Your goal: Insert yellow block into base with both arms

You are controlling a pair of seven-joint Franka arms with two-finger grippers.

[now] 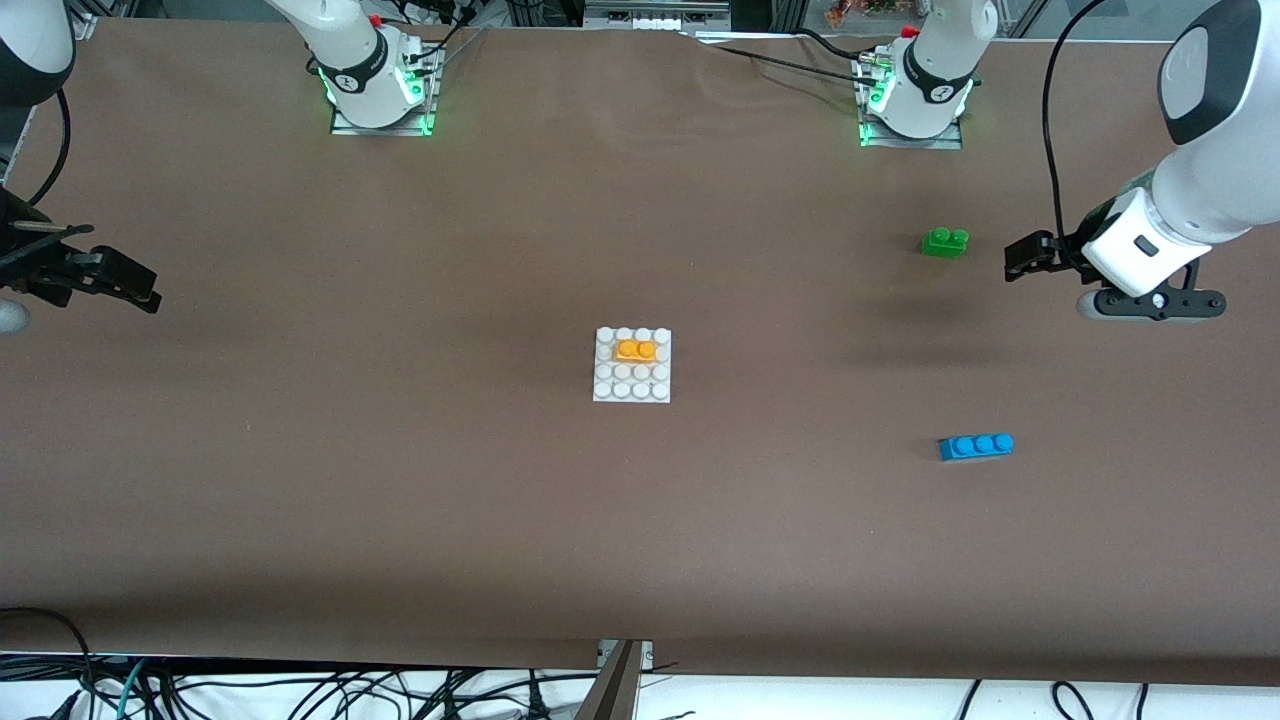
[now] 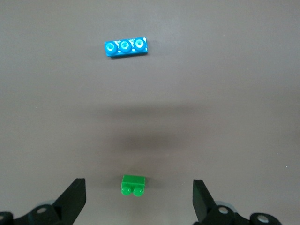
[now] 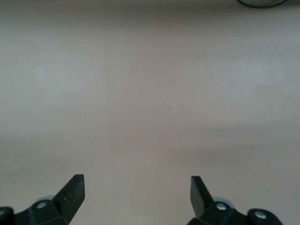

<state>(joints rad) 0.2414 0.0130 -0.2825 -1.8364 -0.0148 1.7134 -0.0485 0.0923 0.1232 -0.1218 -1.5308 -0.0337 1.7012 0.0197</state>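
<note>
The yellow block (image 1: 636,350) sits on the white studded base (image 1: 632,385) in the middle of the table, in the base's second row from the robots' side. My left gripper (image 1: 1022,258) hangs open and empty in the air at the left arm's end of the table, beside the green brick (image 1: 944,242). Its wrist view shows the open gripper (image 2: 139,197) with the green brick (image 2: 133,185) between the fingers, well below them. My right gripper (image 1: 125,283) is open and empty at the right arm's end, over bare table (image 3: 136,194).
A blue three-stud brick (image 1: 976,446) lies nearer the front camera than the green brick; it also shows in the left wrist view (image 2: 125,47). The brown table cover (image 1: 400,480) spans the table. Cables hang below the table's front edge.
</note>
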